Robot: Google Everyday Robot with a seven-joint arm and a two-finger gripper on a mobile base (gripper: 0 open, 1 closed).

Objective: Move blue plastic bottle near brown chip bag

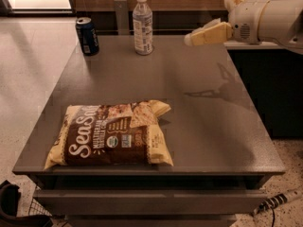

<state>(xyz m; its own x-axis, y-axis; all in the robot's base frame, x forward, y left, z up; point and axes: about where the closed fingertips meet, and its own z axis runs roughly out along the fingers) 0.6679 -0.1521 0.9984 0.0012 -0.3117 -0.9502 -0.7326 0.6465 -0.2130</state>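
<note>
A grey table (203,131) is being viewed from its near edge. The bottle (142,25), clear with a white cap and a pale label, is being kept upright at the far edge of the table, slightly left of the middle. Nothing is being pressed against it. A dark blue can (87,36) is being shown upright near the far left corner, to the left of the bottle and clearly apart from it.

The chip bag (111,136) is being displayed flat on the near left part of the table, close to the front edge, with its white lettering facing up. It is well apart from the bottle, with a wide stretch of bare tabletop between them.

The gripper (191,38) is being held in the air above the far right part of the table, pointed left towards the bottle and roughly level with its upper half. A clear gap is being left between its tip and the bottle. No object is being carried in it, and it is open. It is being carried by a white arm (270,18) that is reaching in from the right edge. A shadow (213,92) of the arm is being cast on the tabletop below it.
</note>
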